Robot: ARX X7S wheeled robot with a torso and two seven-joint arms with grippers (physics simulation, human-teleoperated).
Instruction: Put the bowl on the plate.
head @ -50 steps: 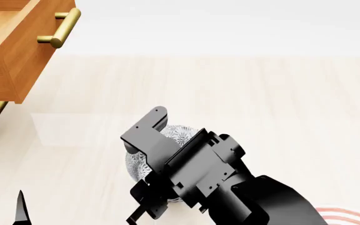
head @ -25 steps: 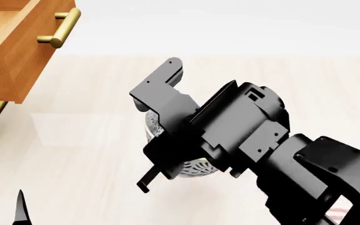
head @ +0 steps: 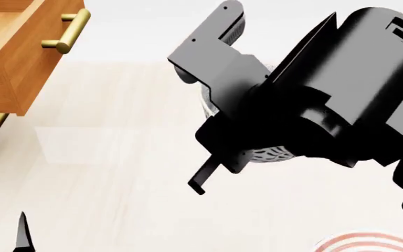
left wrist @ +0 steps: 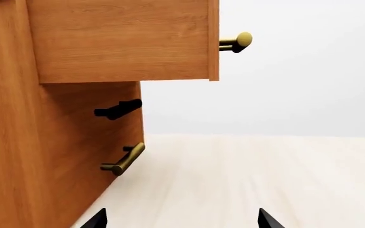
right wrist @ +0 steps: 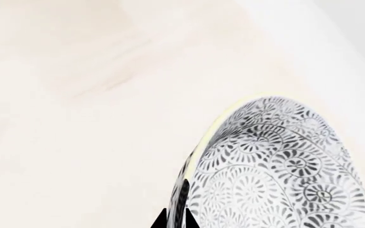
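Carrying the deep white bowl with dense grey floral pattern [head: 272, 152] clear of the table, the black right gripper [head: 222, 94] is clamped on its rim; keep it level, swing toward the red-ringed flat white plate [head: 369, 243] below, lower gently

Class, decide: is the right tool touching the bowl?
Touching. The right wrist view shows a dark fingertip lying right against the bowl rim, no gap between them.
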